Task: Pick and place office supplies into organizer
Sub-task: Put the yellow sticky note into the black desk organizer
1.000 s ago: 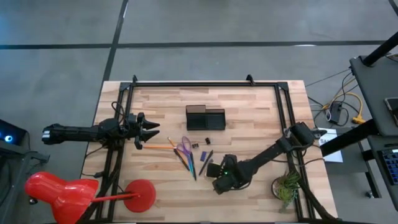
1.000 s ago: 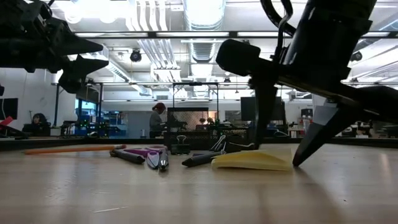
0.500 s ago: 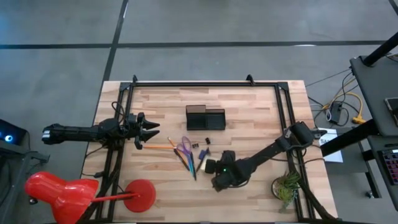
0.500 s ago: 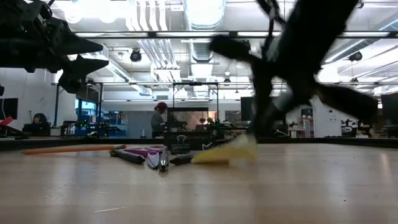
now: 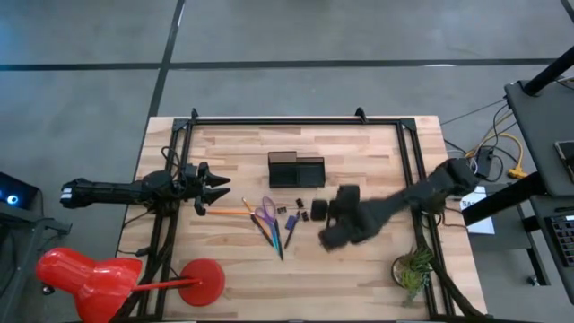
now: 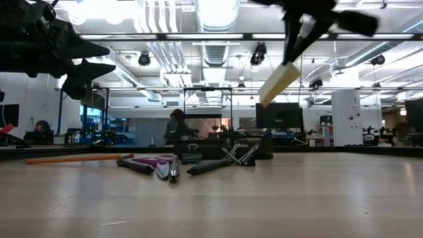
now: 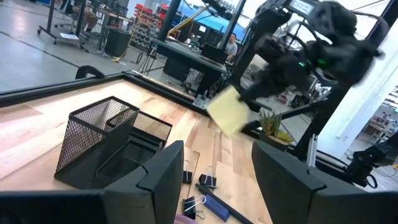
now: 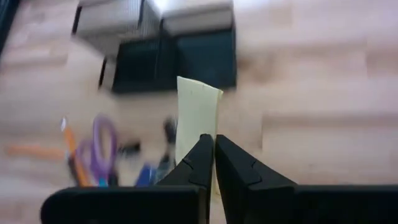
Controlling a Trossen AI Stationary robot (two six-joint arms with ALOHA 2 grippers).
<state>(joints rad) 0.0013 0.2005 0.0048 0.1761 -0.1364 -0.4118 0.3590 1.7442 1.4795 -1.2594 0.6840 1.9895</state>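
My right gripper [image 6: 299, 41] is high above the table's middle, shut on the yellow sticky-note pad [image 6: 280, 82]; the pad [image 8: 198, 115] also shows in the right wrist view. In the high view the arm [image 5: 359, 217] hides it. The black mesh organizer [image 5: 296, 169] stands at the far middle. An orange pencil [image 5: 230, 212], purple-handled scissors [image 5: 265, 213], pens [image 5: 274, 235] and dark clips [image 5: 297, 206] lie flat on the wood. My left gripper [image 5: 218, 188] hovers open at the table's left, above the pencil's end. My right gripper pinches one end of the sticky-note pad [image 8: 194, 149] between its two fingers [image 8: 233, 165]. The rest of the pad reaches out past the fingertips. The pad is lifted clear of the table and hangs slanted below the fingers, its free end [image 6: 266, 98] lowest.
A small potted plant [image 5: 413, 271] stands at the near right corner. Black frame rails [image 5: 170, 161] run along the table's left, far and right sides. A red object [image 5: 85, 274] sits off the near left corner. A person [image 6: 174, 125] stands in the room beyond.
My right gripper has shut on the sticky-note pad, which first slid a little toward the table's left. It has then risen steeply and gone toward the far edge. The pad has come off the table and now hangs tilted, high in the air.
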